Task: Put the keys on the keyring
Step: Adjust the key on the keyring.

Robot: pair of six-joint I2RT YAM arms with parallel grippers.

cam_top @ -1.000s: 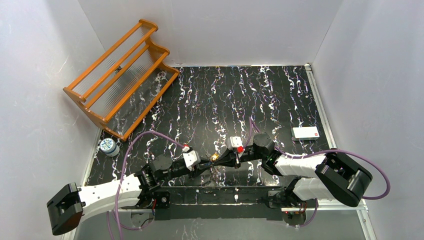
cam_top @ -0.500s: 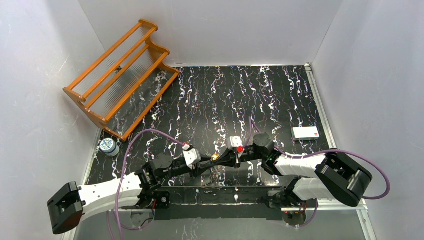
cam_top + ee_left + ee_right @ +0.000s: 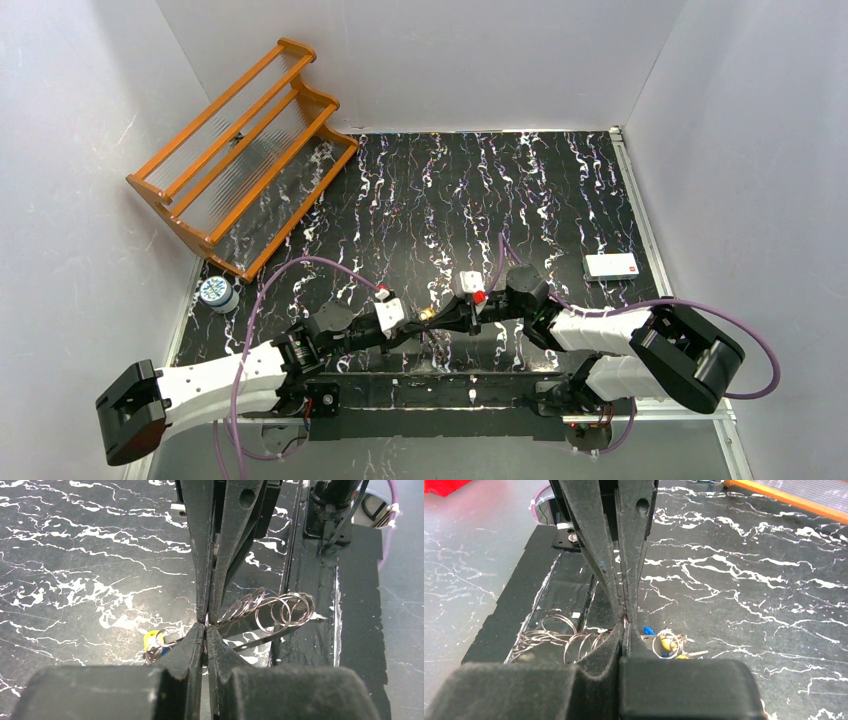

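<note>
- The left pincer (image 3: 205,630) is clenched, tip to tip with the right pincer (image 3: 623,629), which is also clenched. Whether either one nips wire cannot be told.
- The keyring (image 3: 272,611), a run of silvery wire loops, stretches from those tips towards the near edge of the bench (image 3: 75,555).
- The keys (image 3: 156,642), with yellow and blue heads, lie just beside the tips on the other side.

Keys (image 3: 156,642) half hidden behind a finger of the left gripper (image 3: 206,628), wire rings (image 3: 280,611) vanishing behind the pressed-together jaws, any grip on them impossible to tell, keys a mere speck from overhead.
</note>
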